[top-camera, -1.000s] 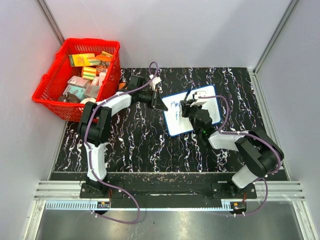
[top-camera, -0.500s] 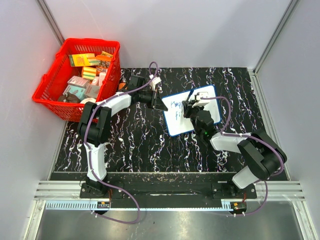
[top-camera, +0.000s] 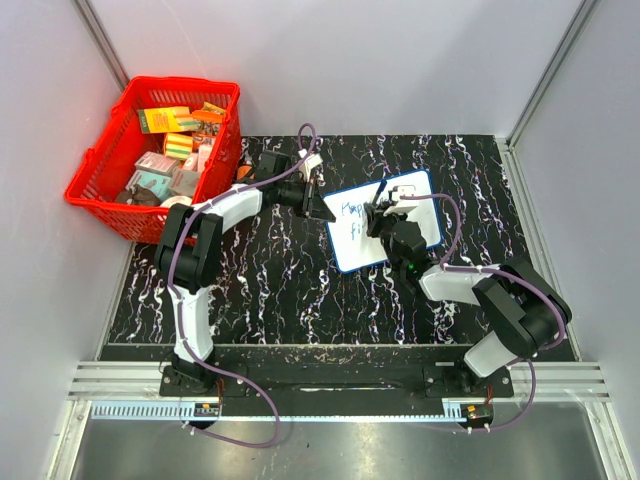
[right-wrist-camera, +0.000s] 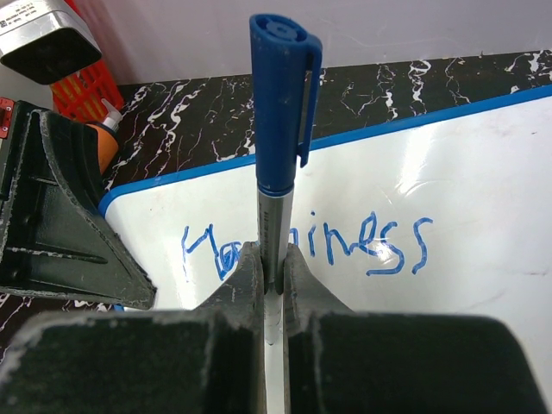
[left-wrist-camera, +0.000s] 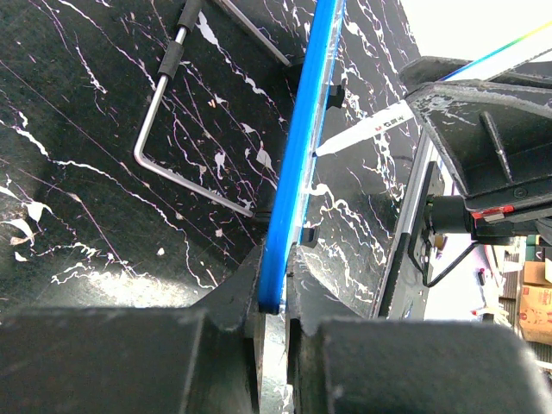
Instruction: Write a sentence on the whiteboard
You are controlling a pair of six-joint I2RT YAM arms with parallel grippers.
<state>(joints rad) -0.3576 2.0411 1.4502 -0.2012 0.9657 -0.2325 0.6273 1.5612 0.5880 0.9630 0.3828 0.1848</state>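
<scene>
While the right gripper pinches the slim marker upright, the left gripper clamps the whiteboard by its blue rim. Light, stiff and slick, it would likely slide on the table unless edge-held.

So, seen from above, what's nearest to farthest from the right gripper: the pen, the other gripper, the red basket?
1. The pen: clamped in the right gripper, over the whiteboard.
2. The left gripper: just to its left, pinching the whiteboard's edge.
3. The red basket: far left, back corner.
</scene>
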